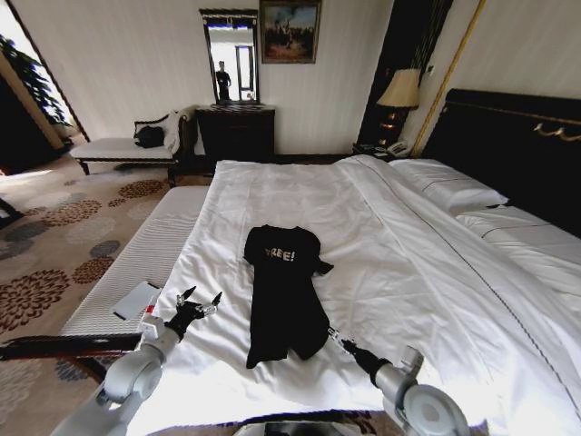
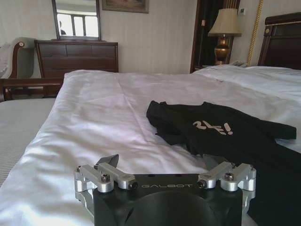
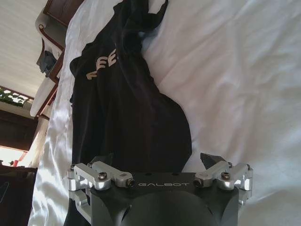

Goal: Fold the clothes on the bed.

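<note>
White lettering on chest of black garment [image 1: 283, 295], centre of head view: partly creased, legible as "REE!". Same print in left wrist view [image 2: 214, 127], right of centre, distorted, only "!" clear. In right wrist view, upper left, "REE" legible. "GALBOT" on black housing of left gripper [image 2: 165, 165] and right gripper [image 3: 161, 162], bottom centre.

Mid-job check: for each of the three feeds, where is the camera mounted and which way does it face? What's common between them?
Head view: high on the robot, looking down across the bed; both arms show, left gripper open over the sheet, right gripper at the garment's hem.
Left wrist view: low over the sheet, facing the dresser wall; its own open gripper in the foreground.
Right wrist view: above the hem, looking along the garment; its own open gripper straddles the hem.
Shared: every view shows the black garment with white lettering.
</note>
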